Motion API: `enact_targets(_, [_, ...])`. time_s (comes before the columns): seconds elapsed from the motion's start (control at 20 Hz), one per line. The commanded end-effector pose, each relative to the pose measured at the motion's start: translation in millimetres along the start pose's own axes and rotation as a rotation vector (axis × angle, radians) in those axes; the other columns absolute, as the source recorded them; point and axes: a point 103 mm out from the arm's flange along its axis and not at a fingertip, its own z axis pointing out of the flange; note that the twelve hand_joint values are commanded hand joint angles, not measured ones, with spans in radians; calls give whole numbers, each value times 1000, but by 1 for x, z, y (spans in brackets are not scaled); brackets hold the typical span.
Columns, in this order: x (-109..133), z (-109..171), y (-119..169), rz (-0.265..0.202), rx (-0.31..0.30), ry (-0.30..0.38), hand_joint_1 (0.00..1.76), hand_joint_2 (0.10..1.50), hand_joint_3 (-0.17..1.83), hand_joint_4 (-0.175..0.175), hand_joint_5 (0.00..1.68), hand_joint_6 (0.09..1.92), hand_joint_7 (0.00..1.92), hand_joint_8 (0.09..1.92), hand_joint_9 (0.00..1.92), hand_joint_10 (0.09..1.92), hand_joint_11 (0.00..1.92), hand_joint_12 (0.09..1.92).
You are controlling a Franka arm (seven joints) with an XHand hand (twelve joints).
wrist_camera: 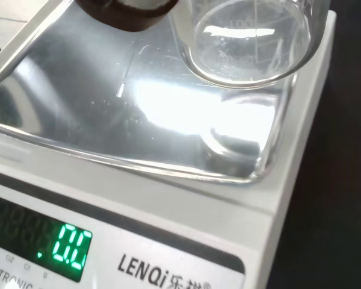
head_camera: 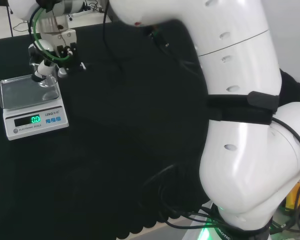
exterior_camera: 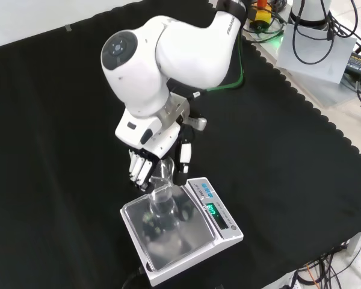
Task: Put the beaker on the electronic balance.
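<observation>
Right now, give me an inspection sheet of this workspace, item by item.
Surface: bench under black cloth, bare around the work.
Electronic balance: stands at the cloth's near edge in the front view; steel pan shiny, green display lit.
Beaker: clear glass, looks empty, held over the pan's edge nearest the arm; wrist view shows its base seemingly just above the steel, contact uncertain.
Clutter: nothing seen on the cloth.
Hand: fingers and thumb curled round the beaker.
Cables: a green cable runs along the arm; black cables lie at the arm's base.
Surroundings: more cables and equipment beyond the cloth's far corner in the front view.
</observation>
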Motion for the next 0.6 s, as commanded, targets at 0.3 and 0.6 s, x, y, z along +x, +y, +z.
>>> enact_targets(0.3, [5, 30, 23, -29, 63, -4, 1143, 1350, -175, -7, 683, 1424, 755, 1531, 1061, 1457, 1181, 1097])
enact_targets(0.6, [6, 32, 23, -24, 80, -6, 1144, 1349, -175, -13, 675, 1428, 764, 1520, 1064, 1449, 1189, 1092])
